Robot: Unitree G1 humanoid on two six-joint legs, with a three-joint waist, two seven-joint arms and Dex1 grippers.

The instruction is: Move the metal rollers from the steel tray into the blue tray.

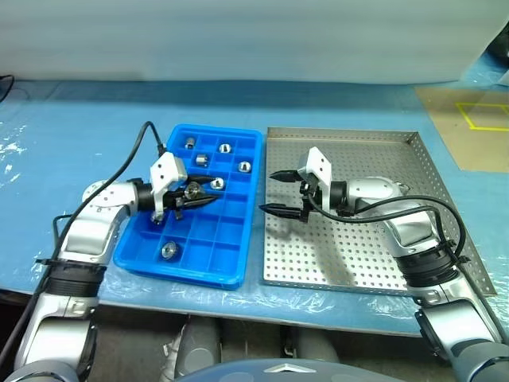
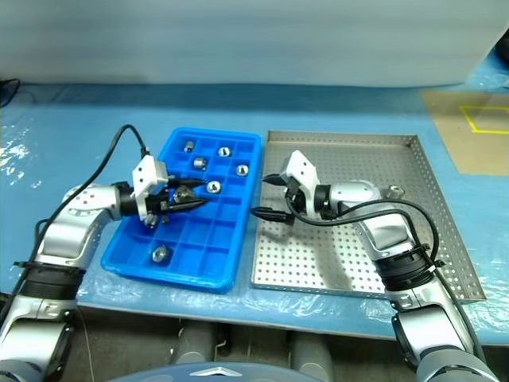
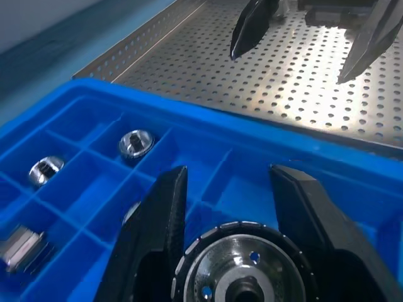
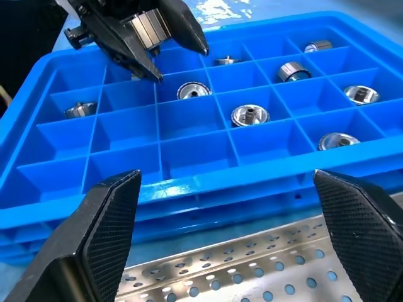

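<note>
Left claw [image 1: 208, 199] is clamped shut on one of the metal rollers [image 3: 242, 264], and it hangs right over the middle of the blue tray [image 1: 238, 274], but the drop spot is further toward the tray's near end, not off to either side. From the left wrist view you look flat onto the roller's face with its dark hole, so I'd say its axis runs roughly up and down, across the way the claw points. When it lets go, the roller will likely land on its flat end, fine for a compartment tray. The catch is which cell is underneath: a loose roller [image 1: 216, 183] already sits in a cell just beside the fingertips, and I honestly can't tell whether the held one is over that cell or an empty neighbour. There are several more rollers in the far rows [image 1: 225, 147] and one [image 1: 168, 250] in the near row, with lots of free cells between. Right claw [image 1: 268, 192] is wide open with nothing in it, hovering over the steel tray's edge nearest the blue tray, tips pointing at the blue tray. So the left arm is the one to finish this placement. Both trays sit side by side on the blue-covered table [image 1: 79, 119].
</note>
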